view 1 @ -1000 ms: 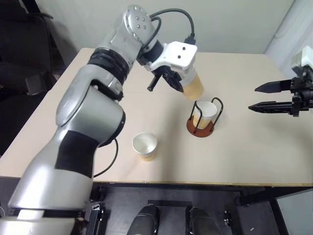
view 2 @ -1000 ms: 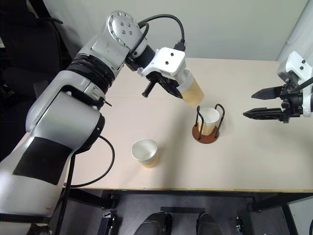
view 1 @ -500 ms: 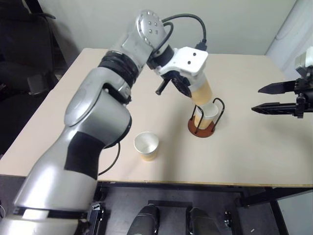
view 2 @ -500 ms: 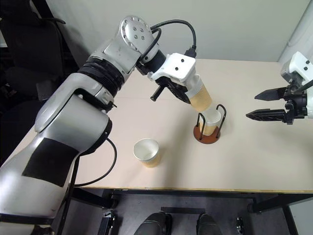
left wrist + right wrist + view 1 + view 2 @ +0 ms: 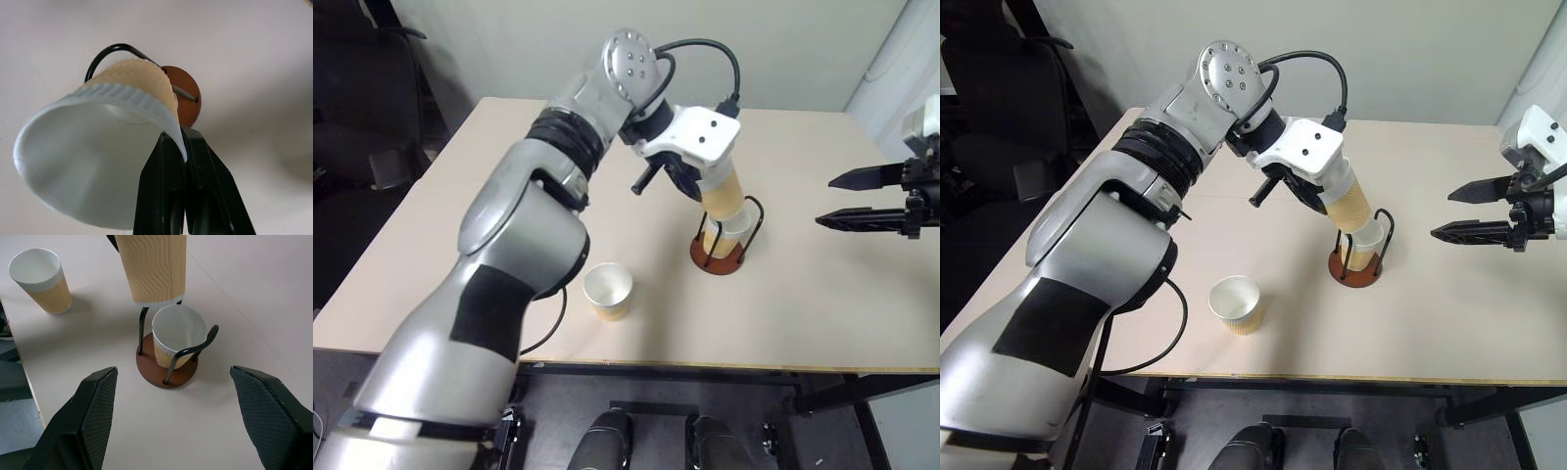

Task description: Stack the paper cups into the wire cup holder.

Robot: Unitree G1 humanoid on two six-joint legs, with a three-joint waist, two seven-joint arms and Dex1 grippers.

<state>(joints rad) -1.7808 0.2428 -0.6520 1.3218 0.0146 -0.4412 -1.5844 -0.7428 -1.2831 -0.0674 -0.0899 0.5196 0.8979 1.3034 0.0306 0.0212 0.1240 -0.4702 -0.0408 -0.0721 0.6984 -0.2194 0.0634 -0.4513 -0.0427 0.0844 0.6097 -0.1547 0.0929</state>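
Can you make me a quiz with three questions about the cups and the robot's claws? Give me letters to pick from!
1. Where is the cup in the left claw?
A. just above the cup in the wire cup holder
B. lying flat on the table
C. inside the cup near the table's front edge

2. How many paper cups are there?
A. one
B. three
C. five

3. How is the right claw?
A. shut on a cup
B. open and empty
C. shut on the holder

Answers:
1. A: the held cup hangs bottom-down right over the cup in the holder, not yet inside it.
2. B: one held, one in the wire cup holder, and one loose cup standing on the table.
3. B: its two fingers stand wide apart with nothing between them, off to the side of the holder.
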